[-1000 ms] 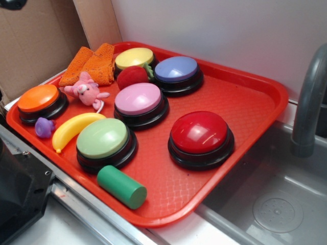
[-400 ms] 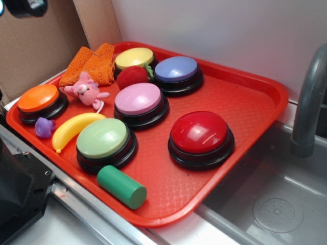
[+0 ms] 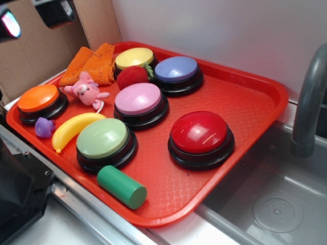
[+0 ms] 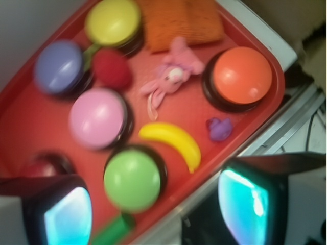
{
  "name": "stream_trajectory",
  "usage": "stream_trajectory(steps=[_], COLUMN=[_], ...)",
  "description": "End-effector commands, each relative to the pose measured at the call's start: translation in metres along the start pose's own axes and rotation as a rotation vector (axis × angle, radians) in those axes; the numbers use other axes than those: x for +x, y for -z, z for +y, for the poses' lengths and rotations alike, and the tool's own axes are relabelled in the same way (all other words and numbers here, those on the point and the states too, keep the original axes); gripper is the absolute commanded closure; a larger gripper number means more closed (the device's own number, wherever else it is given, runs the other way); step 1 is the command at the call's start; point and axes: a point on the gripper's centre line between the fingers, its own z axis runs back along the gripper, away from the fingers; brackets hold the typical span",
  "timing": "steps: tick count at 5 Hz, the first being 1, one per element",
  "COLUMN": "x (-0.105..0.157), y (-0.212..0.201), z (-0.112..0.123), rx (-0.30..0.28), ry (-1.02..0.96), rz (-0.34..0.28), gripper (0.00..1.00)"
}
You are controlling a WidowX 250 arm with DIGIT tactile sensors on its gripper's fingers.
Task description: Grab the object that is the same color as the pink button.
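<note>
My gripper (image 4: 156,206) is way up over the tray's (image 3: 245,97) left edge, fingers (image 4: 66,214) spread apart with nothing between them, well clear of everything.

Left to right on the tray: orange button (image 3: 40,99) at the left corner, small purple toy (image 3: 44,127) just in front of it near the edge. Next over, the pink plush animal (image 3: 86,90), lying between the orange button and the pink button (image 3: 139,100), white cord trailing toward the banana (image 3: 75,129). Orange cloth (image 3: 91,65) sits right behind the plush, basically touching. Red plush ball (image 3: 132,76) is wedged between the yellow button (image 3: 134,58) and the pink one. Then green button (image 3: 103,139), green cylinder (image 3: 121,187) by the front edge, lilac-blue button (image 3: 177,70), red button (image 3: 199,133). Above the plush it's open; the neighbors crowd its sides.
</note>
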Motion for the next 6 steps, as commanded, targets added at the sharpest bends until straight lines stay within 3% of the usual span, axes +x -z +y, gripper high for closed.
stream_trajectory(steps=[1, 2, 3, 4, 6], x=[0.048, 0.076, 0.088, 0.091, 0.073], y=[0.043, 0.074, 0.101, 0.122, 0.141], z=[0.015, 0.018, 0.019, 0.020, 0.022], rx=[-0.022, 0.029, 0.076, 0.116, 0.138], ry=[-0.474, -0.658, -0.711, -0.728, -0.714], rz=[-0.150, -0.200, -0.221, -0.214, -0.161], gripper=[0.00, 0.00, 0.00, 0.00, 0.00])
